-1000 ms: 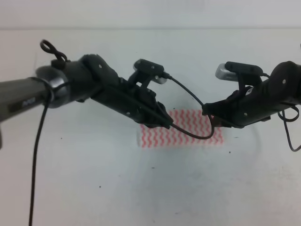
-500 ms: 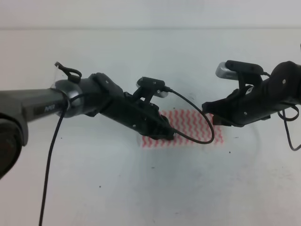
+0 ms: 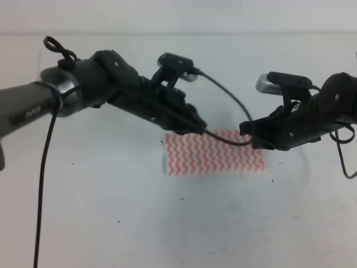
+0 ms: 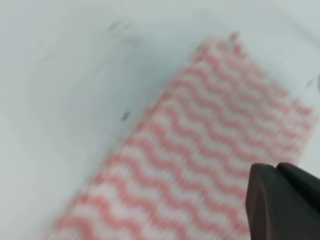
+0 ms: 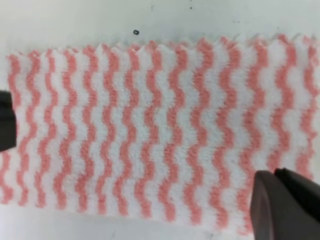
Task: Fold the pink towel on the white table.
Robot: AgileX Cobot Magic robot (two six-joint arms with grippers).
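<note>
The pink towel [image 3: 213,152] is lying folded mid-bench [image 3: 167,223]; both end effectors, left [image 3: 196,127] and right [image 3: 248,135], are hovering, grip state unclear.

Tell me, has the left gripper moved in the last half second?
Yes. The left gripper rose up and away from the pink towel, which now shows uncovered on the white table.
</note>
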